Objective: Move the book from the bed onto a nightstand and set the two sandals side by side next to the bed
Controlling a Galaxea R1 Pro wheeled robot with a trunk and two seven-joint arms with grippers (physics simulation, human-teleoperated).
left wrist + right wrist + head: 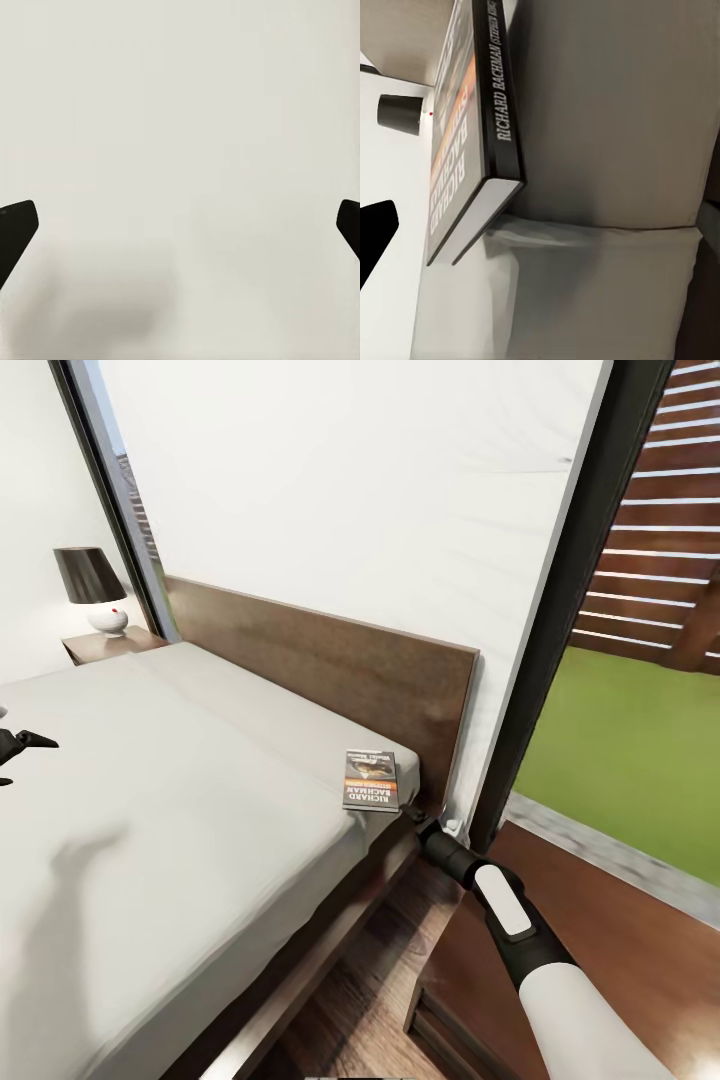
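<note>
Closest to the head camera, the right arm reaches over a dark-brown nightstand, and the right gripper sits at the near corner of the book. That paperback lies flat on the bed at the mattress corner by the headboard. Whether those jaws have closed, I cannot tell. Slide one finger under the overhanging edge and pinch the cover squarely before lifting. Over the mattress, the left gripper hangs spread wide, empty.
</note>
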